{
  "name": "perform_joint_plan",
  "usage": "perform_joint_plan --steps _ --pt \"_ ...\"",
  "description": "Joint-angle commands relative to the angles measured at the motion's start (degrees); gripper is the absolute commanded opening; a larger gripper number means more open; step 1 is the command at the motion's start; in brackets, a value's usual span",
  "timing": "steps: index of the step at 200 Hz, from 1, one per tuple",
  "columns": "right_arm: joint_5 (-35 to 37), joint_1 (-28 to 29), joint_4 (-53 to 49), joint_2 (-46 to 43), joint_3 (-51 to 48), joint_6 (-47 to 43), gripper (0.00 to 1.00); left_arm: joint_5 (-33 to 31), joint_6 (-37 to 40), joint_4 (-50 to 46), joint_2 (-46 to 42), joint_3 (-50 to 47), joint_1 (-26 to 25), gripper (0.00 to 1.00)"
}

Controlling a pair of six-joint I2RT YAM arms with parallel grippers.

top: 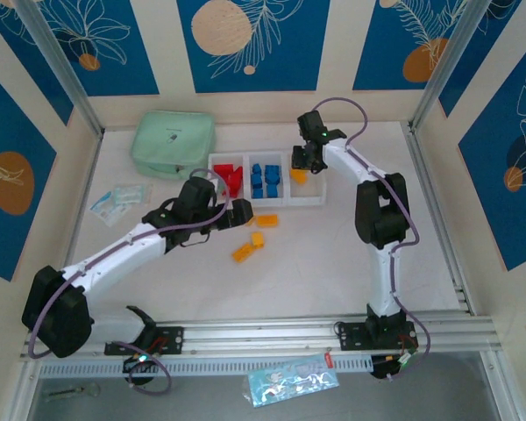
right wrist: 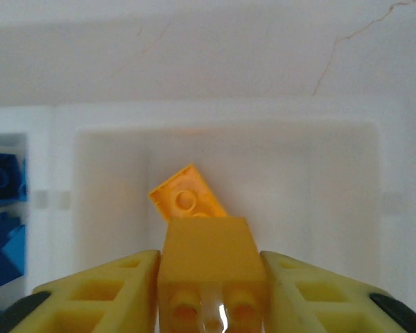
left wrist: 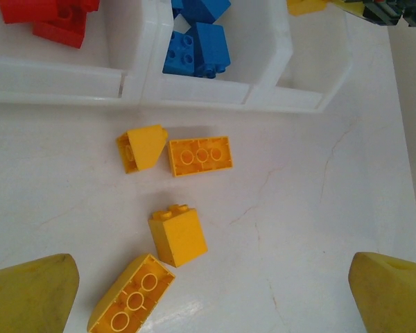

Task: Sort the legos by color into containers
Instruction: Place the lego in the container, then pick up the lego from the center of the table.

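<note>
Your right fingers [right wrist: 97,295] press close against both sides of a yellow brick [right wrist: 208,263] and hold it over the right bin [right wrist: 222,114]. Below it, one yellow lego [right wrist: 187,198] lies hollow side up on that bin's floor, turned at an angle to the walls. From the top view, this arm reaches over the far right end of the bins [top: 285,203], which stand in a row on the counter [left wrist: 298,208].

The middle bin holds the blue legos [left wrist: 197,45] and the left bin holds the red legos [left wrist: 52,17].

Your left fingers [left wrist: 31,291] are spread wide with nothing between them, hanging above the counter just in front of the bins. Four loose yellow legos [left wrist: 178,237] lie on the counter under them. Two sit side by side near the bins' front wall: a sloped piece and an oblong one with its hollow side up. Two more lie nearer the fingers, one of them close to the left fingertip.

A mint pouch [top: 173,145] rests at the far left, beside the bins.
</note>
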Motion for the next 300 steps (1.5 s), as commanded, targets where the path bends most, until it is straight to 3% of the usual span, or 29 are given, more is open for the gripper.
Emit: perform_joint_plan --steps 1,85,169,232,300 --pt "1.49 -0.47 -2.51 -0.28 2.3 -1.47 0.47 -1.05 1.9 -0.44 0.36 2.17 -0.13 0.99" --pt "-0.08 4.07 1.84 -16.11 -11.53 -0.9 0.57 -1.66 3.49 -2.86 -1.27 3.01 0.02 0.99" --pt "-2.91 14.77 2.58 -29.96 -28.7 3.88 0.66 -5.77 2.96 -7.75 -8.94 -2.18 0.26 0.99" --pt "-3.44 22.3 3.74 -29.33 -33.66 8.15 0.71 -9.4 0.61 -10.67 -15.2 -7.37 0.33 0.99" --pt "-4.83 26.37 6.29 -21.42 -32.52 10.38 0.74 -11.01 -0.38 -10.53 -17.23 -10.0 0.5 0.99"
